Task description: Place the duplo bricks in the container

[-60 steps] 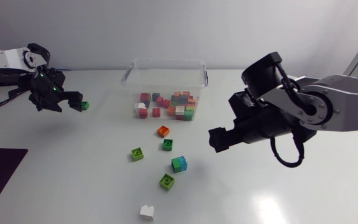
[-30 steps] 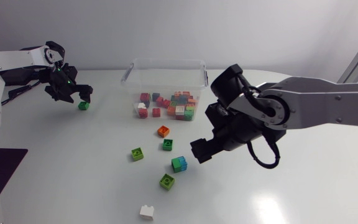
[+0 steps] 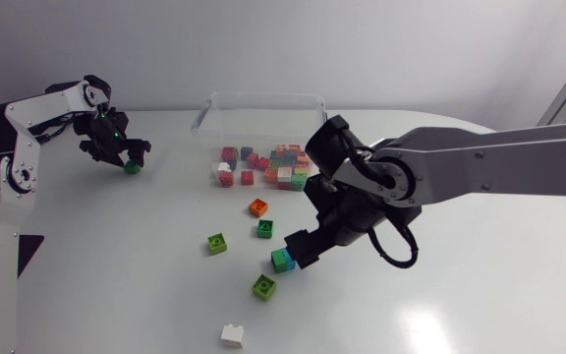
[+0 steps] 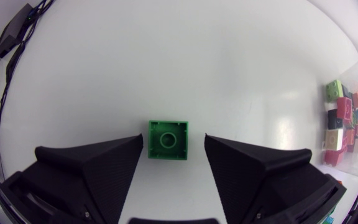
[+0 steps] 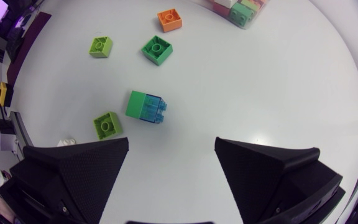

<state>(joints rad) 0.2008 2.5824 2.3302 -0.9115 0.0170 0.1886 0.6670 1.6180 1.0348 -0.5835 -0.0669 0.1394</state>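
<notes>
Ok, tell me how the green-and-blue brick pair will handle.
Probably rigid: the green-and-blue brick pair looks like flat-sided hard plastic, unlikely to roll. The two might separate at their joint if squeezed unevenly. It may slide on the glossy table if nudged.

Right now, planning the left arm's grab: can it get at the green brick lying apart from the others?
Probably yes: the left gripper is over the green brick, open fingers on either side, nothing blocking.

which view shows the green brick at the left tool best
The left wrist view: the green brick sits large and whole, hollow side up, at the tips of the open left tool. The head view shows it small, partly under that tool. The right wrist view misses it.
</notes>
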